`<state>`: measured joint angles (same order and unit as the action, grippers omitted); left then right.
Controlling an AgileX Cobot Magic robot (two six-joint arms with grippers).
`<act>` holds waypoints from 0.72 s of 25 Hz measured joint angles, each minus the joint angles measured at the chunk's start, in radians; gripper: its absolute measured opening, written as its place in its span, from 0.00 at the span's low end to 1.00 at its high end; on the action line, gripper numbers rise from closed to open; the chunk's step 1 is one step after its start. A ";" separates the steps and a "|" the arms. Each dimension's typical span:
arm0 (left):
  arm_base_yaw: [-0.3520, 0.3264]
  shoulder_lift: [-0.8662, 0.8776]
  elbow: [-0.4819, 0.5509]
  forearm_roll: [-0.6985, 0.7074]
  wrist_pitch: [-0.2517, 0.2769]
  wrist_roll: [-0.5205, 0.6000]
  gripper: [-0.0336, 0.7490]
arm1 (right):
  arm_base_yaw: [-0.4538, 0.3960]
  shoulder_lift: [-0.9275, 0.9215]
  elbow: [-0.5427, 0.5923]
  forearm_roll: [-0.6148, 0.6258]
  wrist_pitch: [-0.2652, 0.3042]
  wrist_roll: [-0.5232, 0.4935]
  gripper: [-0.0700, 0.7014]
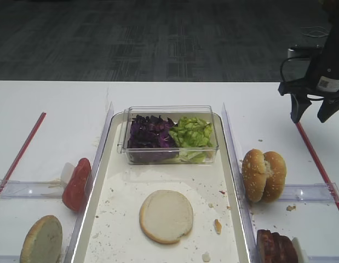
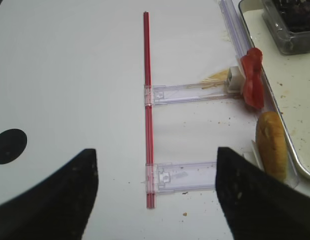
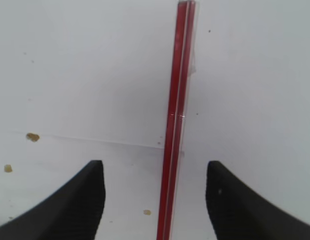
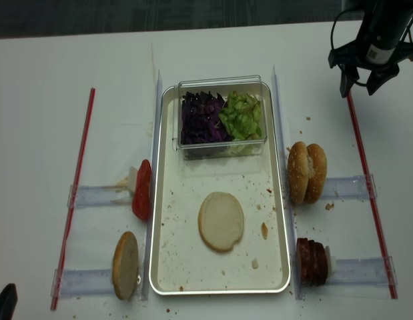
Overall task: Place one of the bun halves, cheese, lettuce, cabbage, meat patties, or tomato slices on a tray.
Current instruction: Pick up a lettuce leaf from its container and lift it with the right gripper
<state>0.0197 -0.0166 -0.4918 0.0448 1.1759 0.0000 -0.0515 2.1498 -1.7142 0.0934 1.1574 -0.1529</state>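
One bun half (image 1: 166, 216) lies cut face up on the tray (image 1: 117, 230). At the tray's far end a clear box holds purple cabbage (image 1: 150, 134) and green lettuce (image 1: 192, 133). Two bun halves (image 1: 263, 176) stand on edge right of the tray, with meat patties (image 1: 276, 246) nearer. Tomato slices (image 1: 76, 184) and another bun half (image 1: 42, 241) lean at the tray's left side. No cheese is in view. My right gripper (image 1: 313, 115) hangs open and empty over a red strip (image 3: 177, 125) at the far right. My left gripper (image 2: 156, 190) is open and empty, left of the tray.
Clear plastic rails (image 1: 314, 192) run along both sides of the tray and hold the food upright. A second red strip (image 2: 148, 100) crosses the table on the left. Crumbs dot the tray floor (image 4: 179, 253).
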 joint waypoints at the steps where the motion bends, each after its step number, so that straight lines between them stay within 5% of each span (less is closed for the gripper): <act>1: 0.000 0.000 0.000 0.000 0.000 0.000 0.67 | 0.000 0.000 0.000 0.000 0.001 0.000 0.71; 18: 0.000 0.000 0.000 0.000 0.000 0.000 0.67 | 0.002 0.000 -0.002 0.045 0.011 -0.001 0.71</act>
<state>0.0197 -0.0166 -0.4918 0.0448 1.1759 0.0000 -0.0496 2.1498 -1.7159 0.1383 1.1684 -0.1538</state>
